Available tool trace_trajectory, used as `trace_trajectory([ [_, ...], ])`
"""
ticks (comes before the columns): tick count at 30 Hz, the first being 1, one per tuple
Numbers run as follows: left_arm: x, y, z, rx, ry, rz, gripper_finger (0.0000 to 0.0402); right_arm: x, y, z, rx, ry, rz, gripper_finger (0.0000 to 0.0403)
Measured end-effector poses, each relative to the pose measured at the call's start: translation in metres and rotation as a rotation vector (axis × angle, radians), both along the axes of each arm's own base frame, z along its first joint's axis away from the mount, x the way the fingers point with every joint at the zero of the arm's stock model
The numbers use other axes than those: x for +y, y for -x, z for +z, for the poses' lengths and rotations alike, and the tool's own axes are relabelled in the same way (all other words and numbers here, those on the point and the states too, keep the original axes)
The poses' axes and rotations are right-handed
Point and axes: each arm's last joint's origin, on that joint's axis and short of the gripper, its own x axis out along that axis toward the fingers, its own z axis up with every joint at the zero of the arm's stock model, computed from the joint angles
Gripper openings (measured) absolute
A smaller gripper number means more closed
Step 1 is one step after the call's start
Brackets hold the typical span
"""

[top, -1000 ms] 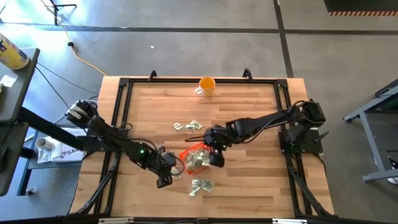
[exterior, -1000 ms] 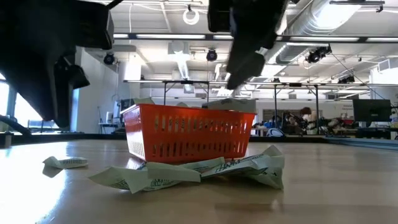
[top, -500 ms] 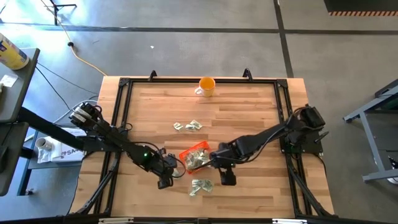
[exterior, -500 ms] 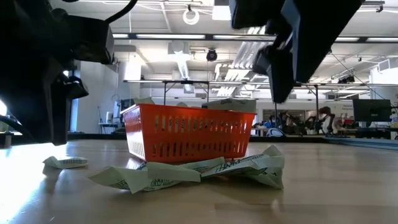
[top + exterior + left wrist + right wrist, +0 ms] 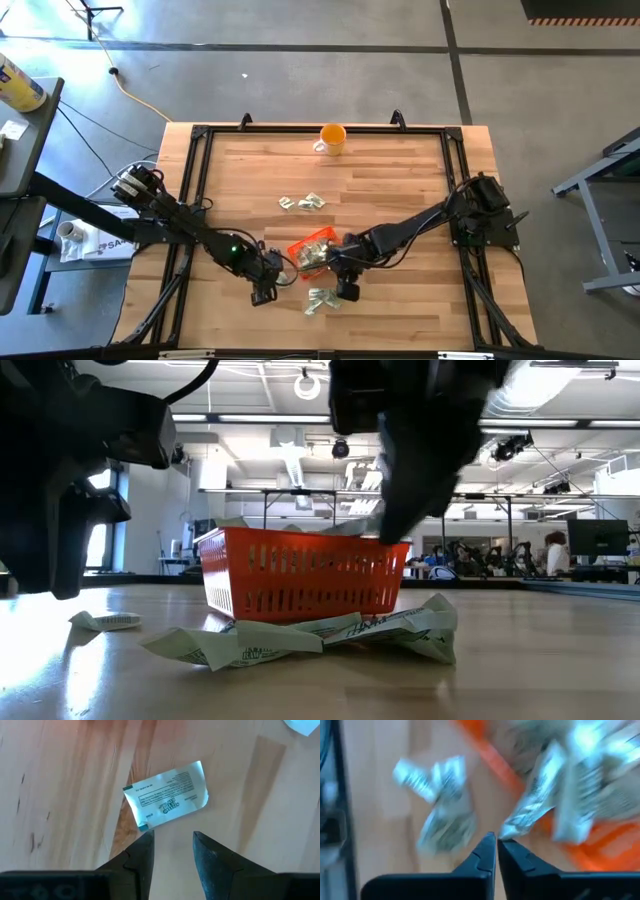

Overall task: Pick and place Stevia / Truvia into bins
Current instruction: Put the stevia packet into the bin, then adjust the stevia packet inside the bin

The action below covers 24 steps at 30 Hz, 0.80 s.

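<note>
Left end effector (image 5: pixel 172 851) spread above flat, slanted sachet (image 5: pixel 167 794) | right end effector (image 5: pixel 496 851) pressed together

Bright overhead light; right wrist view motion-blurred.

This is a robotics lab or workshop in a large industrial hall. A wooden table (image 5: pixel 400 200) in a black metal frame stands on a bare concrete floor (image 5: pixel 300 80) crossed by a yellow cable (image 5: pixel 135 95). Beyond it run exposed ceiling ducts (image 5: pixel 560 390), strip lights, workbenches and monitors (image 5: pixel 597 538).
</note>
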Motion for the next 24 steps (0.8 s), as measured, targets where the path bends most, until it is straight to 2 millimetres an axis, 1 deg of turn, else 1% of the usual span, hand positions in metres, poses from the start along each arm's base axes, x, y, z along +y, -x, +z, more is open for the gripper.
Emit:
trace_trajectory([
  [1,0.000,0.000,0.000,0.001,-0.002,-0.003,0.0168,-0.002,-0.002,0.000,-0.018,0.019,-0.032,0.0012],
  [4,0.001,0.001,-0.001,0.013,-0.010,-0.004,0.0168,-0.008,-0.006,0.003,-0.043,0.060,-0.120,0.0038],
  [7,0.002,0.003,-0.001,0.032,-0.022,-0.006,0.0168,-0.010,-0.011,0.010,-0.073,0.062,-0.144,0.0049],
  [11,0.002,0.004,-0.002,0.042,-0.032,-0.013,0.0168,-0.013,-0.018,0.021,-0.117,0.076,-0.133,0.0037],
  [14,0.002,0.004,-0.002,0.039,-0.037,-0.028,0.0168,-0.018,-0.021,0.025,-0.145,0.119,-0.172,0.0019],
  [17,0.002,0.004,-0.002,0.037,-0.040,-0.029,0.0167,-0.028,-0.024,0.024,-0.161,0.176,-0.229,0.0005],
  [19,0.002,0.004,-0.002,0.037,-0.040,-0.029,0.0166,-0.037,-0.028,0.021,-0.149,0.168,-0.251,0.0002],
  [22,0.002,0.004,-0.002,0.037,-0.040,-0.029,0.0166,-0.047,-0.032,0.010,-0.104,0.132,-0.240,0.0009],
  [24,0.003,0.004,-0.002,0.037,-0.040,-0.028,0.0166,-0.053,-0.034,0.005,-0.087,0.138,-0.226,0.0018],
])
